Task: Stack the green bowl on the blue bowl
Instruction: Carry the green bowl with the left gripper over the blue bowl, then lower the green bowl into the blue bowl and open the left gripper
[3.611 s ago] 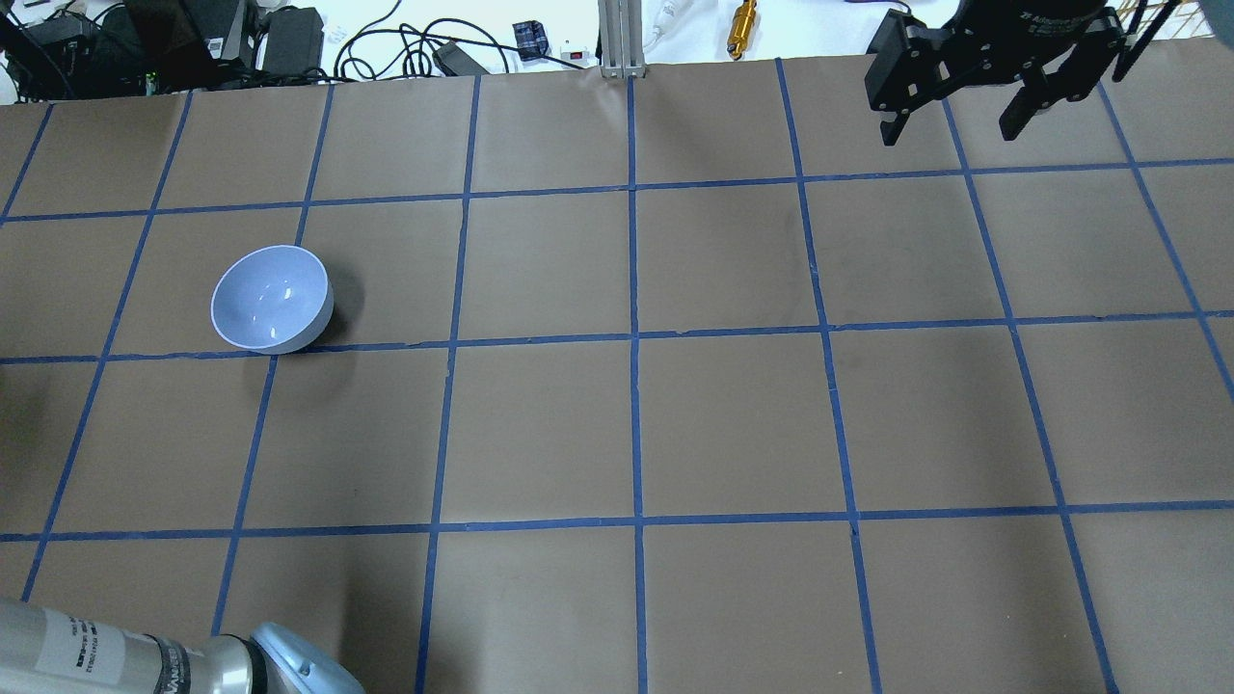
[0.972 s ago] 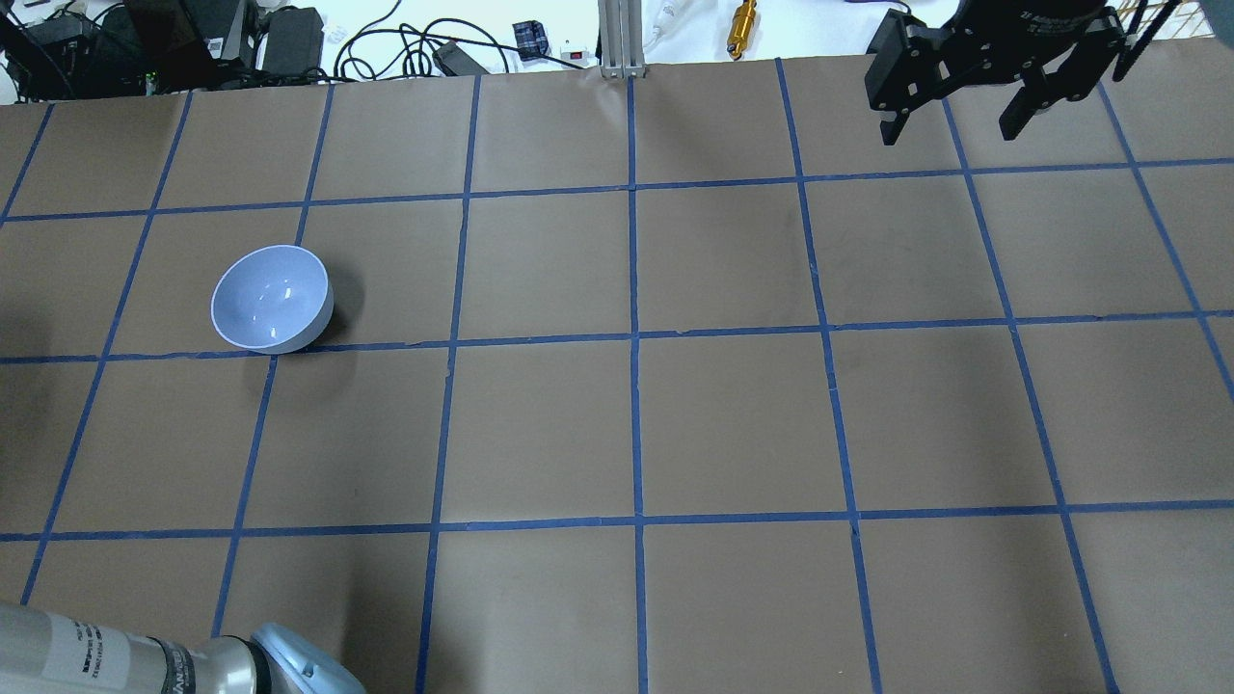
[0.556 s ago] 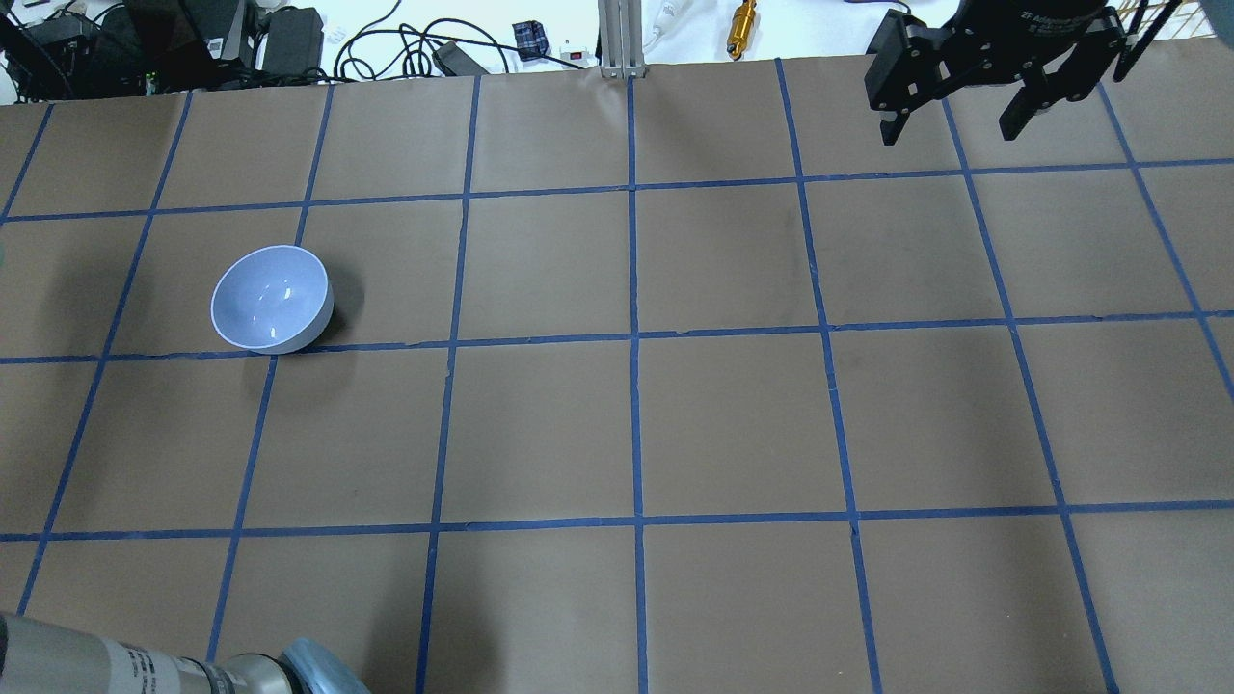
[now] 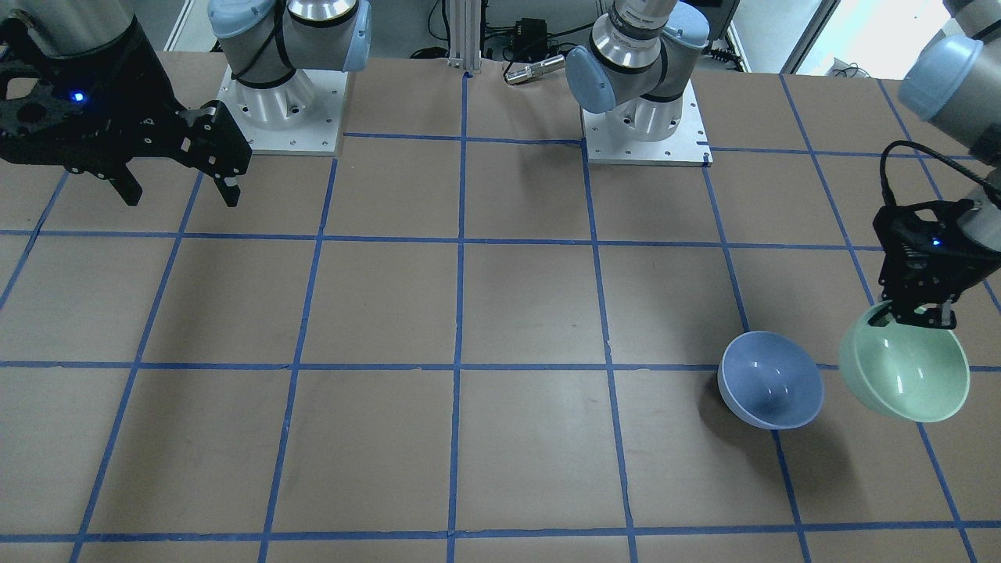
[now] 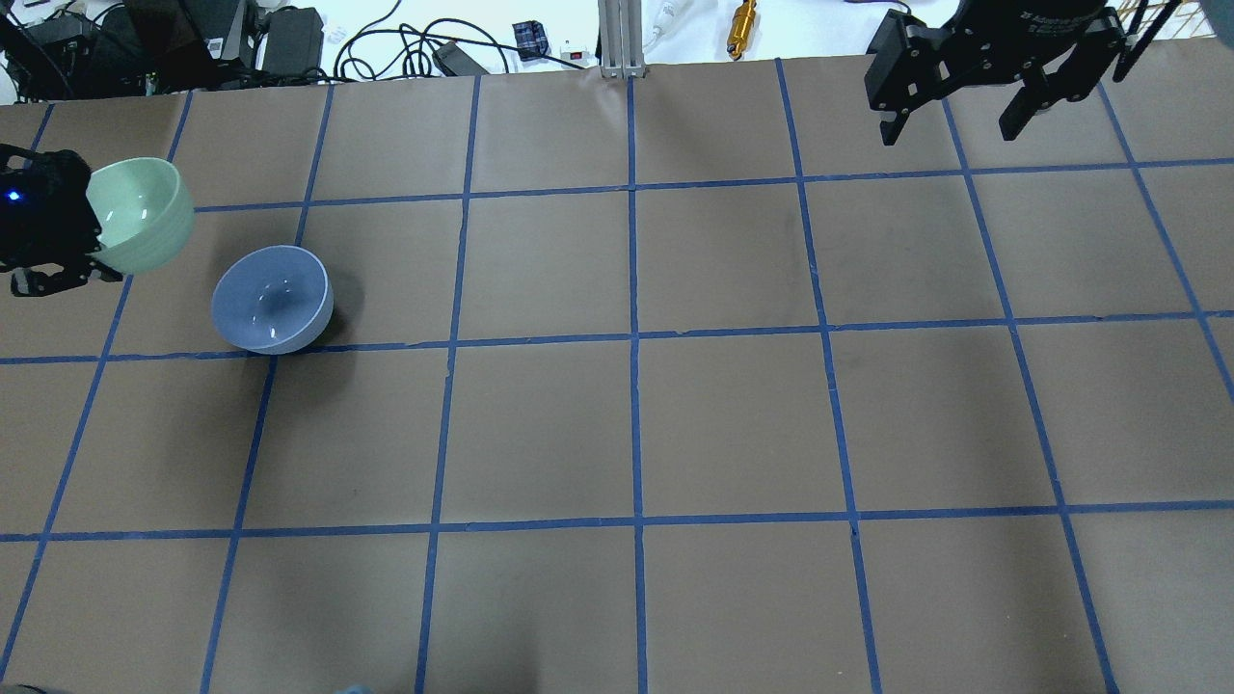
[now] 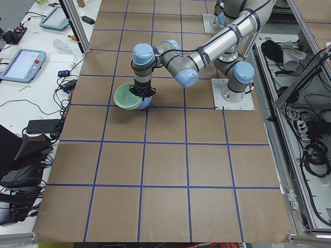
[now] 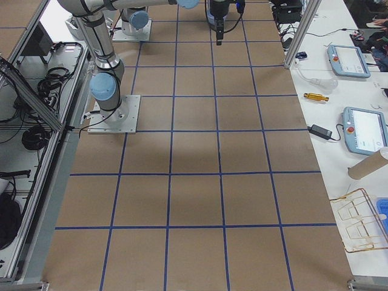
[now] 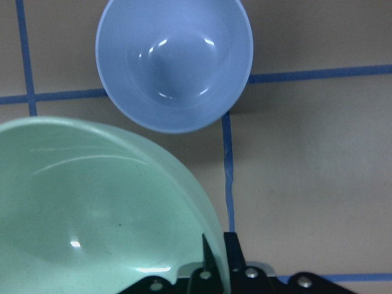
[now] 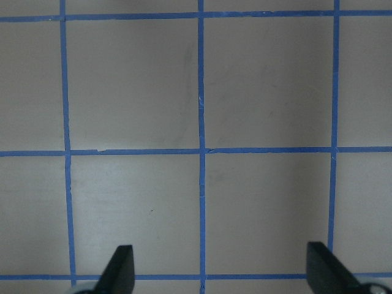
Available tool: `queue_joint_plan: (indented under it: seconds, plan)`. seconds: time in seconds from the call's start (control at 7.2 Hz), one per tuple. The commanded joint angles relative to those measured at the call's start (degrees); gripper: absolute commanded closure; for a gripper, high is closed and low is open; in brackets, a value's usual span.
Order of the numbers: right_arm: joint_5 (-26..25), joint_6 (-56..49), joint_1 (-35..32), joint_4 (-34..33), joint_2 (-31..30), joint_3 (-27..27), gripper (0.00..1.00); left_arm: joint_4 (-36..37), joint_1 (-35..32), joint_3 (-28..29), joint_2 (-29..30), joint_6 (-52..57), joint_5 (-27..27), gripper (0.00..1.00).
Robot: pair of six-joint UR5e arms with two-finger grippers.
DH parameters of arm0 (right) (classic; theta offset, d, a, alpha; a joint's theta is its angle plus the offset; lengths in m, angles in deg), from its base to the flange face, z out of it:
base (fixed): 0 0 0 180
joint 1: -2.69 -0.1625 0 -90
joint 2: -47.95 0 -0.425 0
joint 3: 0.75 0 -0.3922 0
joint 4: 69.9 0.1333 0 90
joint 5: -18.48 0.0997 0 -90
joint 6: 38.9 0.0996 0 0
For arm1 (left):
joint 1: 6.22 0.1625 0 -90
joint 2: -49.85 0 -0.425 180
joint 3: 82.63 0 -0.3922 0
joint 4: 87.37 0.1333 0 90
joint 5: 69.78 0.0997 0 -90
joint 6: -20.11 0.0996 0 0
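Observation:
The blue bowl (image 5: 272,298) stands upright on the table at the left; it also shows in the front view (image 4: 771,389) and the left wrist view (image 8: 174,60). My left gripper (image 5: 82,246) is shut on the rim of the green bowl (image 5: 140,214) and holds it in the air just beside the blue bowl, apart from it. The green bowl also shows in the front view (image 4: 904,373), the left wrist view (image 8: 92,208) and the left side view (image 6: 126,97). My right gripper (image 5: 954,116) hangs open and empty over the far right of the table.
The table (image 5: 636,405) is brown paper with a blue tape grid. Cables, a brass part (image 5: 742,26) and an aluminium post (image 5: 617,39) lie past its far edge. The arm bases (image 4: 645,117) stand on the robot's side.
My left arm has swung in from the left edge with the green bowl, which now hangs next to the blue bowl. The right arm and the blue bowl have not moved.

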Motion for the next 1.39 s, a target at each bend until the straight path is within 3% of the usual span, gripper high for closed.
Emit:
queue_joint_plan:
  seconds: [0.0, 0.28, 0.69, 0.83, 0.97, 1.25]
  plan:
    - [0.0, 0.0, 0.0, 0.0, 0.0, 0.0, 0.00, 8.6, -6.5, -6.3, -0.9, -6.2, 0.8, 1.00]
    - [-0.1, -0.1, 0.0, 0.0, 0.0, 0.0, 0.00, 13.0, -6.0, -10.3, 0.2, -6.2, 1.5, 1.00]
    - [-0.1, -0.1, 0.0, 0.0, 0.0, 0.0, 0.00, 13.2, -5.8, -11.6, 1.4, -7.7, 1.5, 1.00]
    - [-0.1, -0.1, 0.0, 0.0, 0.1, 0.0, 0.00, 13.2, -5.8, -11.5, 2.0, -8.6, 1.5, 0.48]
    - [-0.1, -0.1, 0.0, 0.0, 0.0, 0.0, 0.00, 13.1, -5.8, -11.3, 2.1, -9.9, 1.6, 0.13]
    - [-0.1, -0.1, 0.0, 0.0, 0.1, 0.0, 0.00, 11.7, -5.9, -9.4, 0.2, -11.0, 2.5, 0.12]
